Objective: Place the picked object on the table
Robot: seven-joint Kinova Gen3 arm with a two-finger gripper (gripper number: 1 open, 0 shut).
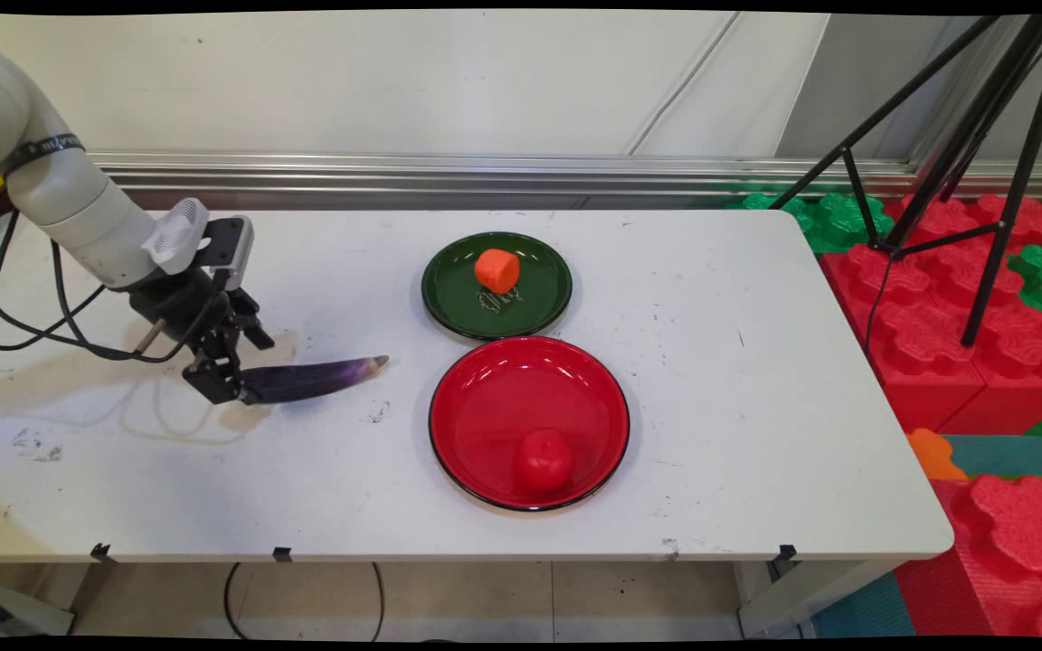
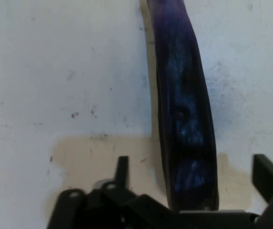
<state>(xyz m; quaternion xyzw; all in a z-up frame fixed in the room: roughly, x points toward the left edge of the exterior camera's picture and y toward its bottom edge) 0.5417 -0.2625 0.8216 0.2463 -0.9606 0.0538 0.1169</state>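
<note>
Nearest, a red fruit (image 1: 543, 459) sits in the red plate (image 1: 485, 407). Left, the gripper (image 1: 221, 380) pinches the purple eggplant (image 1: 308, 379) by its blunt end, low over the table (image 1: 756, 380) — long, probably light and slick. Beyond, an orange piece (image 1: 497, 269) on the green plate (image 1: 449, 289).

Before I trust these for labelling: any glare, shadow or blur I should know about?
Main view: glare streaks on the red plate; the arm's soft shadow falls left of the eggplant. Hand view: the eggplant looks soft, with pale sheen along it; the end effector is dark and lacks detail.
</note>
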